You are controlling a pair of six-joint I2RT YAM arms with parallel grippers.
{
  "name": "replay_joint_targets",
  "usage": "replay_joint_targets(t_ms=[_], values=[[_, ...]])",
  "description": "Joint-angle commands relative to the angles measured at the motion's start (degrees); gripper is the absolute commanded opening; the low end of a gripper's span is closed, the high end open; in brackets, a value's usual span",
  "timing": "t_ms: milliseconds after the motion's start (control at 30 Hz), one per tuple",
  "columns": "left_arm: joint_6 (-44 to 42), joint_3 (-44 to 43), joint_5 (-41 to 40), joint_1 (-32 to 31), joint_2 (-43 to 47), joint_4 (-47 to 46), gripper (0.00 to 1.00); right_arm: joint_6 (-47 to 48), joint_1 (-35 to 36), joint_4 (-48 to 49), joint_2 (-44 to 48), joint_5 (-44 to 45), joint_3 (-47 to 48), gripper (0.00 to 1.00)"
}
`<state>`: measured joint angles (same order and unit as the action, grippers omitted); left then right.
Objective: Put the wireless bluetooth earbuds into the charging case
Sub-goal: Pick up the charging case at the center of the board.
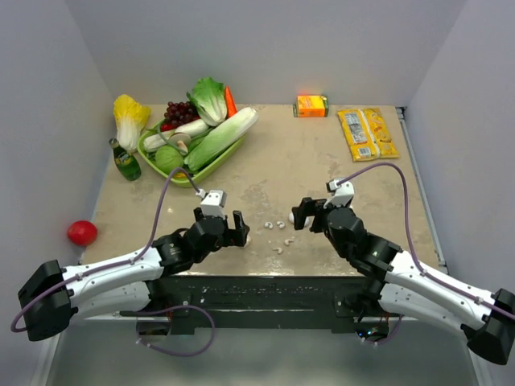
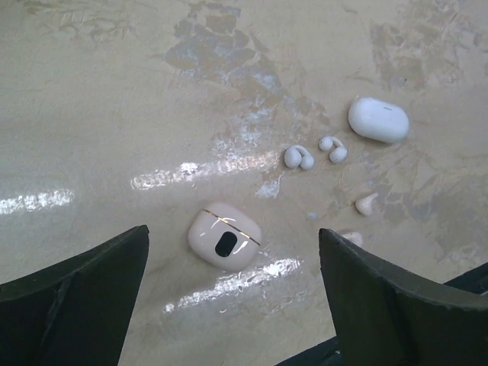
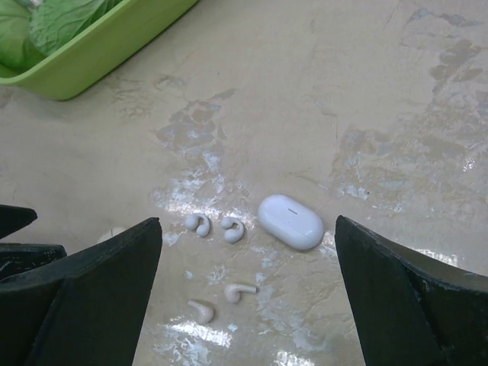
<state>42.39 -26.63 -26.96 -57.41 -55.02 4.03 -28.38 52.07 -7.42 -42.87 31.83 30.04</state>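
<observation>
Since neither arm has anything in its grasp, I'd say the job is at its very start: settling what to take first. Starting at the left, the left claw (image 1: 241, 229) hangs low over the table (image 1: 322, 161) close to the middle of its near edge, jaws spread wide and empty. Right under it lies the charging case (image 2: 224, 236), a cream pebble with a dark oval on its face, lying flat and, as far as I can tell, with its lid down. A little to the right sit the stemmed earbuds (image 2: 366, 203), two small pale pieces near each other and apart from the case. Just beyond them, farther from the near edge, is a curled pair of buds (image 2: 299, 157), and beside that a second white case (image 2: 378, 119), also closed. Then comes the right claw (image 1: 302, 215), likewise wide open and holding nothing, facing the left one across the little cluster. To my eye the next move is getting the cream case's lid up, with one claw steadying it. After that it calls for a very fine pinch on a bud far smaller than the fingers.
</observation>
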Motion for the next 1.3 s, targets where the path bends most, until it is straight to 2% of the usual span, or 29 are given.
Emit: replay_joint_targets(t_ms=[0, 233, 367, 467, 600, 700, 733, 767, 1267], values=[[-2.6, -2.8, 1.0, -0.1, -0.3, 2.8, 1.00, 1.3, -0.1, -0.8, 0.9, -0.9, 2.0, 0.98], [-2.9, -2.5, 2.0, -0.2, -1.4, 7.2, 1.00, 3.8, -0.1, 0.3, 2.9, -6.5, 0.5, 0.98], [-4.2, -2.2, 3.1, -0.2, -1.7, 8.3, 0.82, 3.8, -0.1, 0.2, 1.3, -8.1, 0.5, 0.98], [-4.6, -2.2, 3.4, -0.2, -2.3, 9.8, 0.74, 3.7, -0.1, 0.0, 0.1, -9.0, 0.7, 0.97], [-4.9, -1.8, 4.7, -0.3, -3.2, 10.4, 0.52, 3.3, -0.1, 0.1, -0.6, -9.6, 0.3, 0.97], [-4.1, -1.3, 5.2, -0.6, -4.5, 10.2, 0.22, 3.3, -0.1, 0.2, -0.2, -9.7, 0.2, 0.97], [-3.7, -1.1, 5.0, -0.7, -5.2, 10.2, 0.04, 3.4, -0.1, 0.2, -0.1, -9.7, 0.1, 0.96], [-3.5, -0.6, 5.0, -0.8, -5.4, 9.7, 0.00, 3.4, -0.1, 0.0, 0.0, -9.7, 0.1, 0.96], [0.5, 5.5, 11.0, -3.6, -13.0, -7.6, 0.00, 3.2, -0.1, -0.6, 0.2, -9.8, 0.3, 0.96]])
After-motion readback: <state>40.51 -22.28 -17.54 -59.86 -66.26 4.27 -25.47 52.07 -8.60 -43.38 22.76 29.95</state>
